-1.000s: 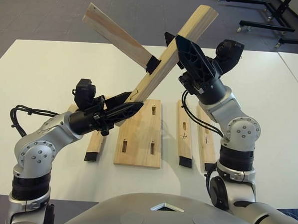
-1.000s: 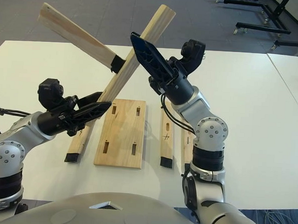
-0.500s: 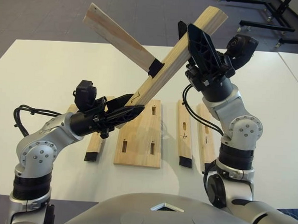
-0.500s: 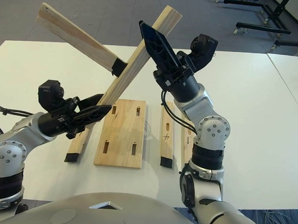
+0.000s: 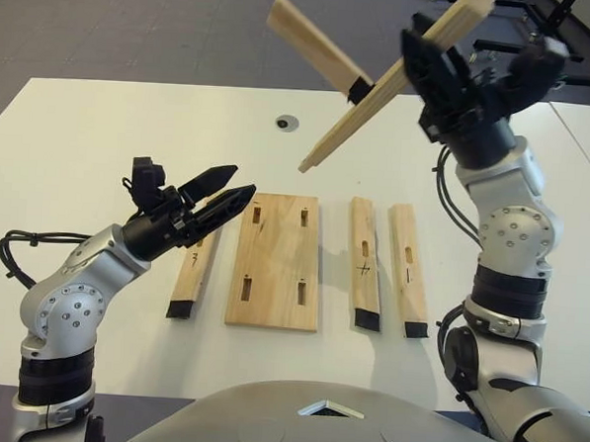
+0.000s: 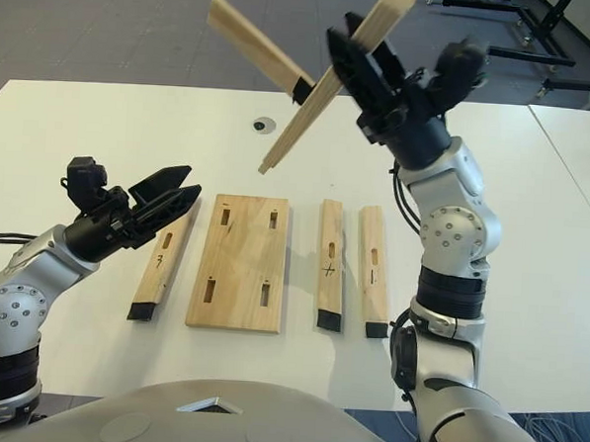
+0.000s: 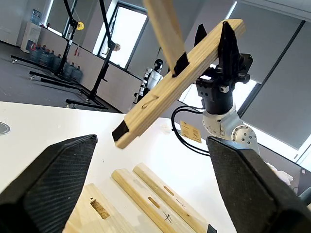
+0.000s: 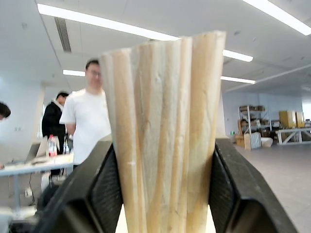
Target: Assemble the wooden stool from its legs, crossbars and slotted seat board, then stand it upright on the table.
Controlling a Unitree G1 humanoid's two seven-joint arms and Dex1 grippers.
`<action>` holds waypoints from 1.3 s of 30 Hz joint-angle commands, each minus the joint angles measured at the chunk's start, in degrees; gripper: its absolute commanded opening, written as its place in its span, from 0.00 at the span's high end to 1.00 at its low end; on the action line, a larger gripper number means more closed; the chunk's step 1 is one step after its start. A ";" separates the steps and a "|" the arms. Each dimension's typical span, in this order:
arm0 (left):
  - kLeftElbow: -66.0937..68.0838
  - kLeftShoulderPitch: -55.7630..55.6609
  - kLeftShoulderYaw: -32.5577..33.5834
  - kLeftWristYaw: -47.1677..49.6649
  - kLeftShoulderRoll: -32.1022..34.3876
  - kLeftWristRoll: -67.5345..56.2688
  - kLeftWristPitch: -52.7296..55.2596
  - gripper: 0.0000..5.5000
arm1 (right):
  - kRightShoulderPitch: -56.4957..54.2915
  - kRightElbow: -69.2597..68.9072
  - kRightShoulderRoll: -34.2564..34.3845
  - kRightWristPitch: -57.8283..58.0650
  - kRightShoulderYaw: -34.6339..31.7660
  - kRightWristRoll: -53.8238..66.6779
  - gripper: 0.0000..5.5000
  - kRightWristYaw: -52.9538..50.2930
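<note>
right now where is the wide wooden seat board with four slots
The seat board lies flat on the white table, mid left eye view, between one wooden bar on the left and two bars on the right.

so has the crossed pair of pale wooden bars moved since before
Yes. The crossed bars, held by the right gripper, rose and swung to the robot's right; their lower end now hangs beyond the slotted seat board's far edge.

Bright, even office light; ceiling strips (image 8: 107, 23) glare past the right fingers (image 8: 92, 194), windows (image 7: 129, 29) blow out beyond the left fingers (image 7: 53, 179), soft shadows on the table (image 5: 82, 131)
</note>
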 commanded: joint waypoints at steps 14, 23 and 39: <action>1.50 0.71 -2.93 0.35 0.85 8.52 -1.54 0.14 | -1.17 16.58 -0.48 -9.73 6.47 -12.44 0.63 18.13; 2.28 0.35 -4.38 -0.22 0.22 10.75 -2.91 0.14 | -1.85 14.59 -0.04 -8.96 7.21 -11.79 0.63 19.84; 4.01 -0.01 -4.79 -2.67 0.47 12.91 -4.43 0.14 | -1.53 20.00 0.10 -11.46 6.63 -13.60 0.63 22.84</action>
